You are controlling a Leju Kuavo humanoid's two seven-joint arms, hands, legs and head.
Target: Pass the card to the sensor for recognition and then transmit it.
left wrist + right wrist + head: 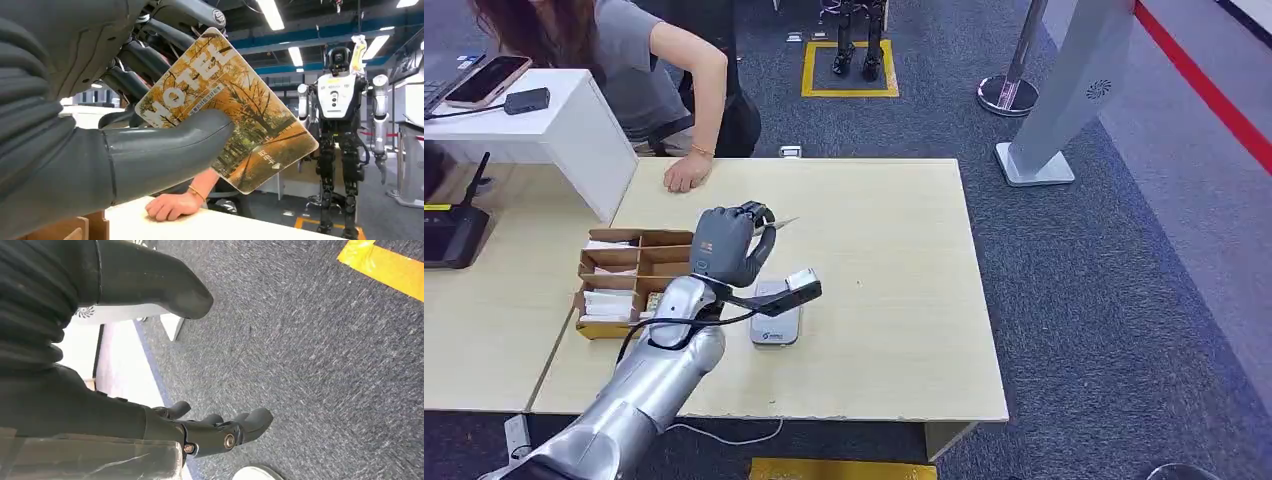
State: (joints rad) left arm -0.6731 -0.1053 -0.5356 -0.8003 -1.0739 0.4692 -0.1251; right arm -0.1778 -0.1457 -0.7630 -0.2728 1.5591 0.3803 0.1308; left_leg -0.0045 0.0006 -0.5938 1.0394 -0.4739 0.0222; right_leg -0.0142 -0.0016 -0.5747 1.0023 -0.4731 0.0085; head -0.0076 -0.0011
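My left hand (729, 243) is raised over the table and pinches a card (781, 223) between thumb and fingers; from above the card shows edge-on. The left wrist view shows the card (245, 115) as a hotel card with an autumn forest picture, held by the thick grey thumb (165, 155) against the dark fingers (150, 50). A grey flat sensor (776, 318) lies on the table just below and in front of that hand, partly hidden by my wrist. My right hand (200, 432) hangs over carpet with its fingers apart and holds nothing.
A wooden compartment box (629, 282) with white cards stands left of my hand. A person sits at the table's far edge with a hand (686, 172) resting on the table (894, 280). A white counter (554, 130) and a black device (452, 235) are at far left.
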